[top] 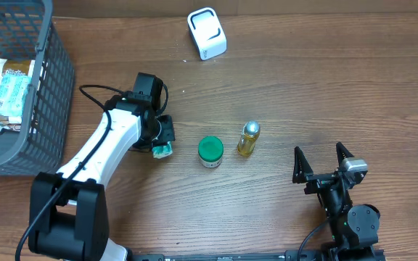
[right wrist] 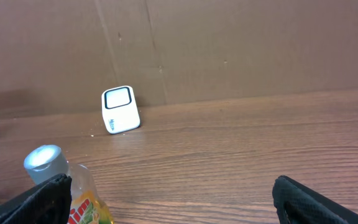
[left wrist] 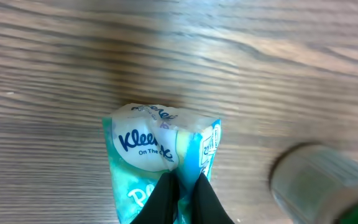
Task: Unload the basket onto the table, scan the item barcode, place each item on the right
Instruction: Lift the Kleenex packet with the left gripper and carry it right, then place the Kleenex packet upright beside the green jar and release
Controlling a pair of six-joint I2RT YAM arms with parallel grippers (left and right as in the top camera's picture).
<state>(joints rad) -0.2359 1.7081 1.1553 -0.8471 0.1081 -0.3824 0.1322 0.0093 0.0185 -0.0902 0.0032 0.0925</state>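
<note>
A teal and white Kleenex tissue pack (top: 163,150) is held just above the wooden table, left of centre. My left gripper (top: 161,138) is shut on it. In the left wrist view the two black fingertips (left wrist: 166,186) pinch a fold of the pack (left wrist: 157,146), with the gripper (left wrist: 183,178) at its lower edge. The white barcode scanner (top: 207,32) stands at the table's far edge and shows in the right wrist view (right wrist: 120,110). My right gripper (top: 320,161) rests near the front right, open wide with nothing between its fingers (right wrist: 173,199).
A green-lidded jar (top: 210,151) and a small yellow bottle with a silver cap (top: 248,138) stand just right of the pack. The bottle (right wrist: 73,199) is close to my right gripper's left finger. A grey basket (top: 53,72) holding a packet (top: 9,90) sits far left.
</note>
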